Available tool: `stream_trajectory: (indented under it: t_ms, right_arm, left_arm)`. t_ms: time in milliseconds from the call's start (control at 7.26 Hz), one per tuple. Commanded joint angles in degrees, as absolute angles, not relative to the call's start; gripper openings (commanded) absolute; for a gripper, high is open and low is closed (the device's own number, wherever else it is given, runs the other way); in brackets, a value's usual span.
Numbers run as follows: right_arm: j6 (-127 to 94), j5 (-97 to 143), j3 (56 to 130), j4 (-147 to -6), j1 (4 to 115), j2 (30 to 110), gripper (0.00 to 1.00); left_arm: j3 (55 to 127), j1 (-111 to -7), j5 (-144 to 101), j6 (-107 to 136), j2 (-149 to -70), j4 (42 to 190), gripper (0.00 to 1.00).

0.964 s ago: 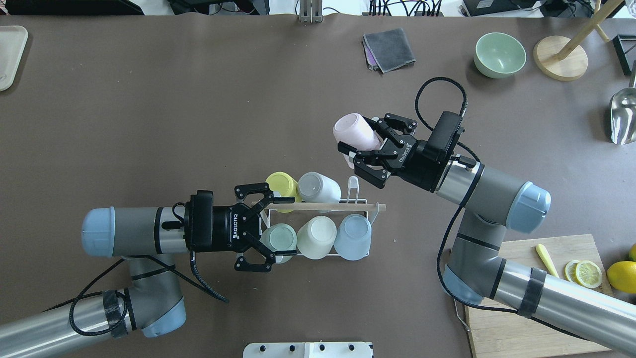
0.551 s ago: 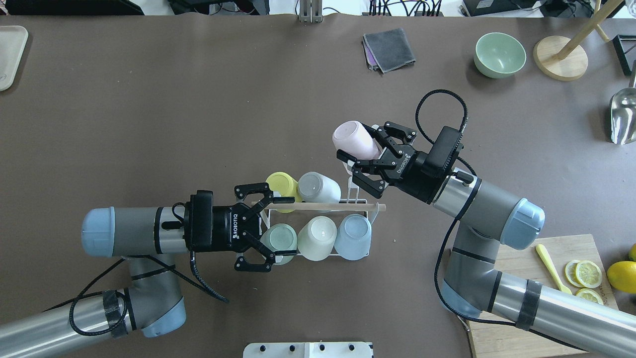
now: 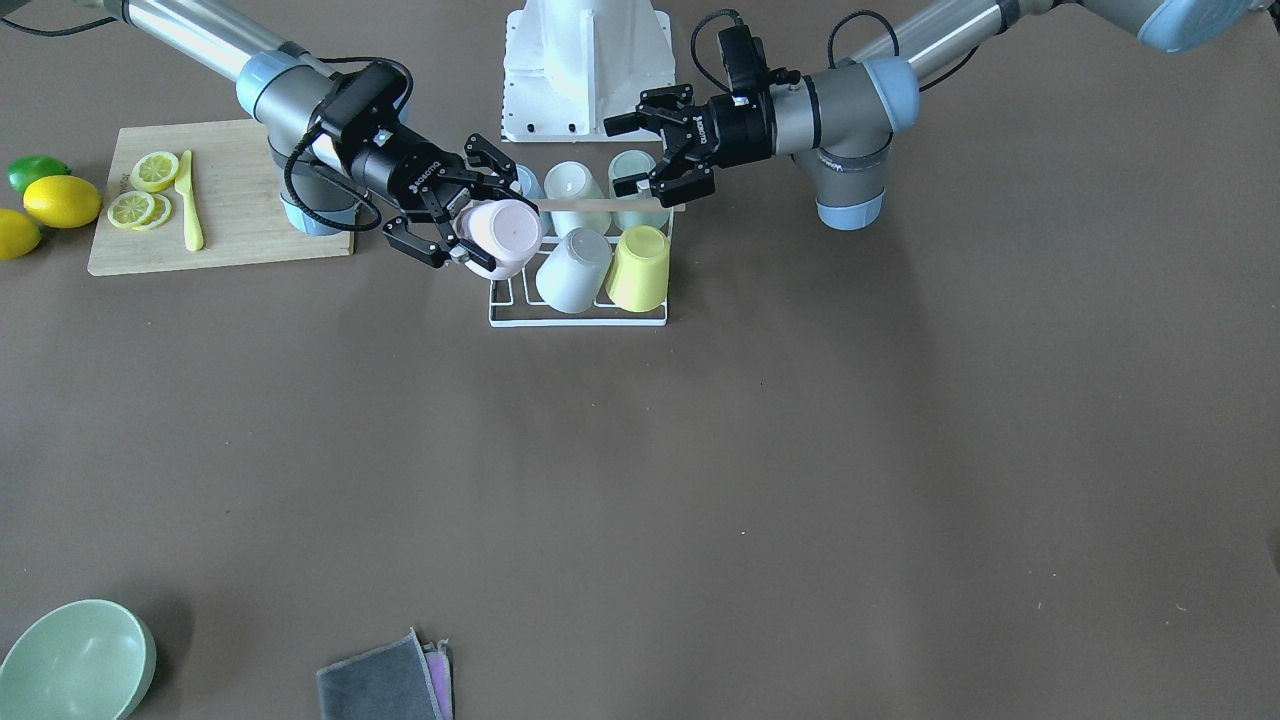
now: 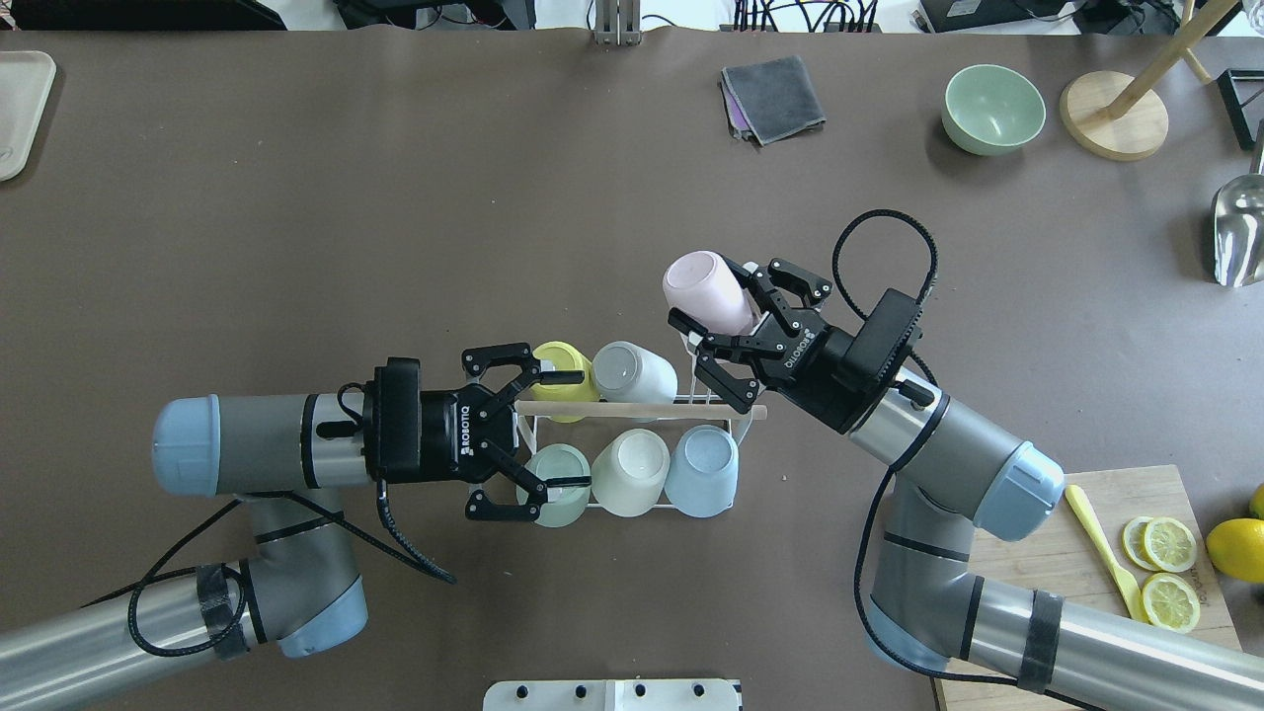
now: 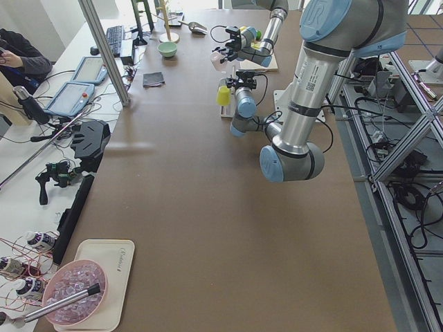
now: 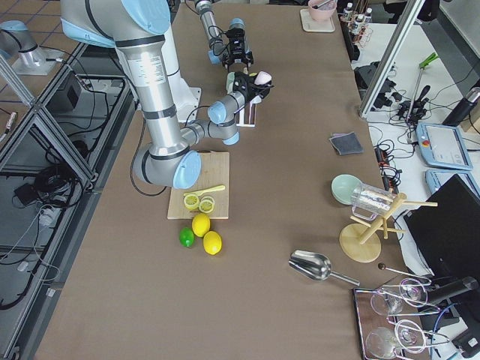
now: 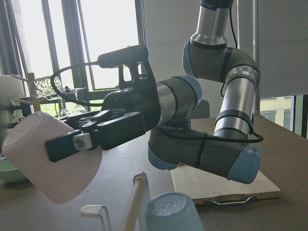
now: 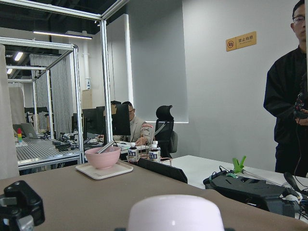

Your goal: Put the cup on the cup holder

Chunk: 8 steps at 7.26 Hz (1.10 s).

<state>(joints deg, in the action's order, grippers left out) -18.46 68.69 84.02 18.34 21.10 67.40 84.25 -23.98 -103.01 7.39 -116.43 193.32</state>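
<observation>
The cup holder, a white wire rack with a wooden rod on top, stands mid-table and carries several upturned cups; it also shows in the front view. My right gripper is shut on a pink cup, tilted bottom-up just above the rack's far right corner, by a bare white prong. The pink cup shows there in the front view and close in the left wrist view. My left gripper is open, its fingers straddling the rack's left end over the yellow cup and green cup.
A cutting board with lemon slices and a yellow knife lies front right, under my right arm. A green bowl, grey cloth, wooden stand and metal scoop sit at the far side. A tray lies far left.
My right gripper has brought the pink cup a little nearer the rack and swung its wrist round. My left gripper has shifted slightly away from the robot along the rack's left end, still open.
</observation>
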Motion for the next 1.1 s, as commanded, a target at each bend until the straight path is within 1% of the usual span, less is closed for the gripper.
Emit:
stream_trajectory:
  t_ms: [0, 138, 413, 964]
  right_arm:
    - [-16.8, 66.5, 82.8, 19.8, 19.2, 66.6, 0.60]
    - [-15.7, 66.2, 81.8, 21.5, 18.9, 66.4, 0.60]
    - [-15.6, 64.6, 81.7, 21.6, 18.8, 66.4, 0.60]
    - [-12.1, 60.7, 81.6, 24.7, 16.1, 66.2, 0.60]
  left_arm:
    - [87.4, -26.5, -103.1, 7.3, -115.9, 183.9, 0.99]
    - [88.7, -28.2, -103.1, 7.3, -115.9, 178.4, 0.99]
    - [94.1, -32.1, -103.2, 7.4, -114.4, 162.1, 0.99]
    - [99.5, -39.3, -103.1, 7.3, -114.2, 121.5, 0.99]
